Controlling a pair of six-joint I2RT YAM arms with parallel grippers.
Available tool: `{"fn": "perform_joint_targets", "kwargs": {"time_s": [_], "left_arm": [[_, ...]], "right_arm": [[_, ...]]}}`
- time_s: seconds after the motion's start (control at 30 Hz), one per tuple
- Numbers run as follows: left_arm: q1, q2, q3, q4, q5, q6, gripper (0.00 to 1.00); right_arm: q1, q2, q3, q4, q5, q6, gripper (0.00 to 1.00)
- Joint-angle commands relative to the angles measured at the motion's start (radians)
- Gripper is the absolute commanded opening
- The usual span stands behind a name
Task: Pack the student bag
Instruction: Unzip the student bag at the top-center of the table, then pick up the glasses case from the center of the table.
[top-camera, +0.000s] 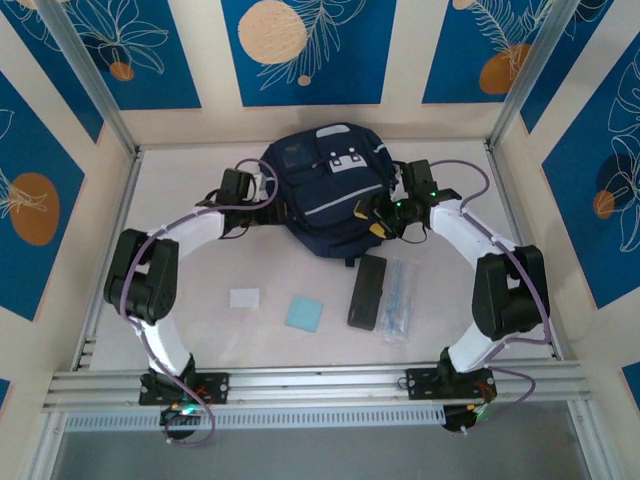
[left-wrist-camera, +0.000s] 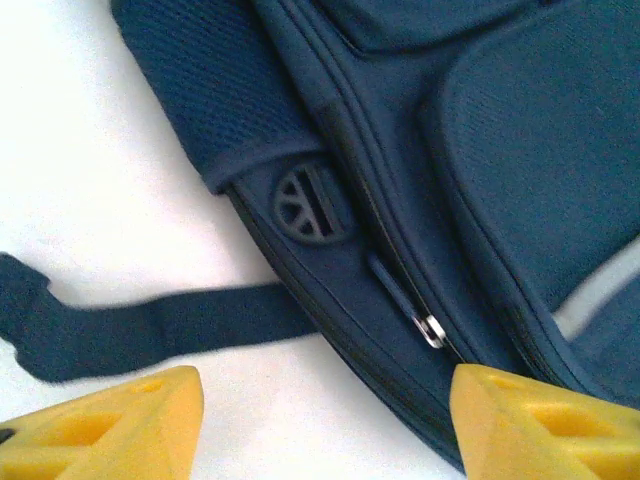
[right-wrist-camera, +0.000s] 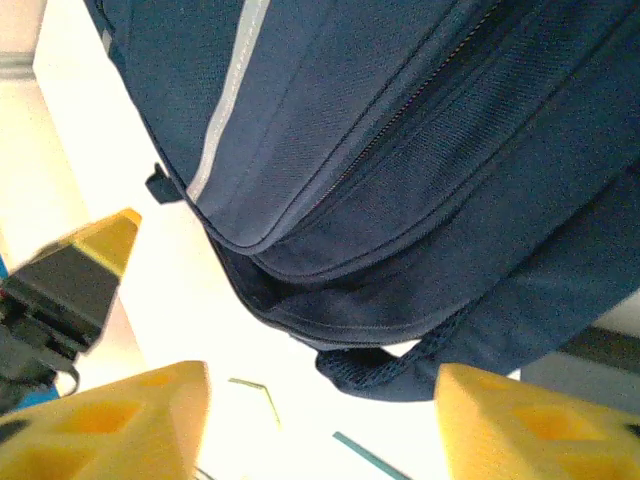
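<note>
**A:** Where is the student bag lying?

**B:** The student bag (top-camera: 325, 190) is lying flat at the far middle of the table (top-camera: 270, 270), with its grey stripes facing up.

**A:** What are the 2 grippers doing?

**B:** The left gripper (left-wrist-camera: 325, 400) is hovering at the bag's left side. Its yellow fingers (left-wrist-camera: 100, 425) are standing wide apart and gripping nothing. A zipper pull (left-wrist-camera: 428, 328) and a strap (left-wrist-camera: 150, 330) are lying just ahead of it. The right gripper (right-wrist-camera: 320, 400) is hovering at the bag's right side, likewise spread wide and holding nothing.

**A:** And nearer the arm bases?

**B:** 4 items are resting on the table: a white card (top-camera: 244, 298), a light blue pad (top-camera: 304, 313), a black case (top-camera: 367, 291) and, just beside the case, a clear packet (top-camera: 397, 300).
</note>
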Motion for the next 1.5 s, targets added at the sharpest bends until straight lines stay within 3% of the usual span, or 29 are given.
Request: {"fn": "perform_joint_targets", "kwargs": {"time_s": [0.0,0.1,0.27,0.47,0.57,0.7,0.87,1.13,1.27,1.47], "left_arm": [[-0.040,-0.058,-0.031,-0.070,0.026,-0.026,0.86],[-0.080,-0.075,-0.044,-0.086,0.011,-0.020,1.00],[-0.129,-0.075,-0.043,-0.083,-0.022,-0.008,1.00],[-0.135,-0.113,-0.081,-0.055,-0.026,-0.038,1.00],[-0.135,-0.155,-0.111,-0.043,-0.031,-0.041,1.00],[-0.135,-0.189,-0.111,-0.056,-0.034,-0.037,1.00],[-0.135,-0.175,-0.059,-0.087,-0.040,-0.022,1.00],[-0.161,-0.101,0.061,-0.103,-0.085,0.124,0.96],[-0.174,-0.042,0.163,-0.132,-0.058,0.246,0.90],[-0.229,0.077,0.334,-0.221,-0.049,0.435,0.82]], "right_arm": [[0.045,-0.029,0.029,-0.238,0.116,-0.106,0.97],[0.103,-0.044,0.011,-0.347,0.209,-0.122,0.99],[0.253,-0.088,-0.053,-0.466,0.383,-0.061,0.99],[0.395,-0.076,-0.148,-0.421,0.484,0.072,0.99],[0.408,-0.043,-0.193,-0.360,0.482,0.115,0.99],[0.407,-0.008,-0.239,-0.254,0.449,0.132,1.00],[0.412,0.051,-0.206,-0.224,0.431,0.116,0.94],[0.376,0.022,-0.242,-0.185,0.373,0.082,0.52],[0.317,-0.071,-0.220,-0.222,0.294,0.017,0.46],[0.135,-0.154,-0.139,-0.307,0.153,-0.120,0.42]]}}
